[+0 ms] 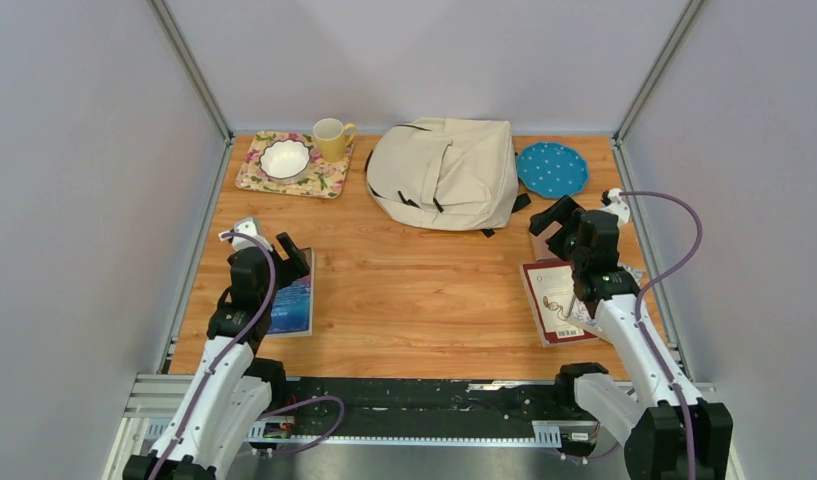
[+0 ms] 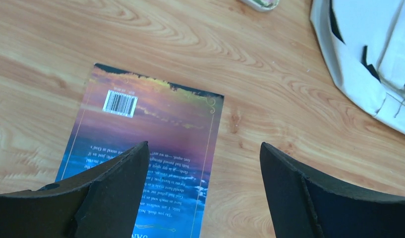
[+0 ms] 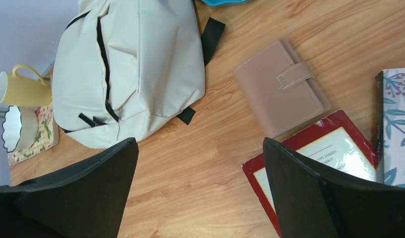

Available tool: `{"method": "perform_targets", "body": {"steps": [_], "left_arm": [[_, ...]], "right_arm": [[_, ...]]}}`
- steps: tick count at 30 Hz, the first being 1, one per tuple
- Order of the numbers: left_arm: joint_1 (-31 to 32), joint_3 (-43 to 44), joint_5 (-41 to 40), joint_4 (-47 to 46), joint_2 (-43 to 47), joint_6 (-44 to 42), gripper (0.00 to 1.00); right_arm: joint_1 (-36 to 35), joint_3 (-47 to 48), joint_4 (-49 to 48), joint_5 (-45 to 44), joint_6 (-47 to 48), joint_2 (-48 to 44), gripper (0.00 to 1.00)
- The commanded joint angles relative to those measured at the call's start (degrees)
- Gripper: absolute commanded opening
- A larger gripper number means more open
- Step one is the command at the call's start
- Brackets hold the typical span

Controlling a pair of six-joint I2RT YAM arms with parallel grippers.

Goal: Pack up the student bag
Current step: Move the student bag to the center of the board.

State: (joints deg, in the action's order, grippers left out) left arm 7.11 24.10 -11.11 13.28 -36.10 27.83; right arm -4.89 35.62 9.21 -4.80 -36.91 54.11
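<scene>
Nearest you, both grippers hang with jaws wide apart and nothing between them. Your left gripper (image 2: 205, 148) hovers over the far end of a blue book (image 2: 155, 129) lying flat, back cover up, on the table (image 1: 414, 290). Your right gripper (image 3: 200, 141) hovers above bare wood just left of a red book (image 3: 319, 148), with a pink snap wallet (image 3: 282, 87) beyond it and a floral-covered book (image 3: 396, 124) at the right edge. The student bag (image 1: 446, 172) lies flat at the far middle of the table, ahead and to the left of your right gripper, ahead and well to the right of your left. Its long axis seems to run across the table, black strap ends trailing toward the right arm, which is clearly the nearer one. Nothing stands between either gripper and the bag. No opening shows from here, so judge that before lifting anything. Farthest off, a blue plate (image 1: 552, 168) sits just right of the bag, and a yellow mug (image 1: 331, 138) and white bowl (image 1: 284, 158) on a floral tray (image 1: 324, 180) sit to its left.
</scene>
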Motion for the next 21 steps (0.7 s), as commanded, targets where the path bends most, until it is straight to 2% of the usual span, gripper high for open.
{"method": "perform_targets", "body": {"steps": [1, 4, 7, 8, 10, 11, 13, 16, 18, 21], "left_arm": [[0.0, 2.4, -2.8, 2.0, -0.6, 4.2, 0.9], [0.0, 2.5, 2.1, 1.7, 0.2, -0.5, 0.9], [0.0, 2.9, 6.8, 3.1, 2.4, -4.8, 0.9], [0.1, 2.5, 6.5, 3.5, 3.0, -5.4, 0.9], [0.0, 2.5, 4.1, 5.3, 4.5, -4.4, 0.97], [0.1, 3.1, 3.6, 7.3, 4.9, -5.2, 0.97], [0.0, 2.7, 3.7, 8.1, 5.5, -8.7, 0.97], [0.0, 2.4, 3.3, 11.6, 4.7, -8.0, 0.97], [0.0, 1.6, 7.3, 10.8, 3.9, -8.4, 0.94], [0.0, 2.9, 8.1, 12.6, 2.4, -8.6, 0.93]], "right_arm": [[0.5, 4.6, 8.3, -0.7, -3.5, -1.8, 1.0], [0.6, 1.8, 2.7, 3.9, -1.3, -3.2, 1.0], [0.6, 1.0, -2.6, 8.8, -2.9, -2.3, 1.0], [0.5, 1.6, -3.0, 10.0, -3.3, 0.0, 1.0], [0.6, 4.6, -2.4, 14.1, -4.4, 3.1, 1.0], [0.5, 5.9, -2.4, 15.5, -4.8, 6.5, 1.0], [0.5, 9.1, -1.9, 20.0, -6.2, 9.6, 1.0], [0.5, 8.6, -6.2, 24.2, -11.1, 14.4, 1.0], [0.1, 7.4, -10.9, 25.4, -13.8, 17.1, 0.99], [-1.5, 7.3, -12.4, 24.5, -15.9, 20.9, 0.99]]}}
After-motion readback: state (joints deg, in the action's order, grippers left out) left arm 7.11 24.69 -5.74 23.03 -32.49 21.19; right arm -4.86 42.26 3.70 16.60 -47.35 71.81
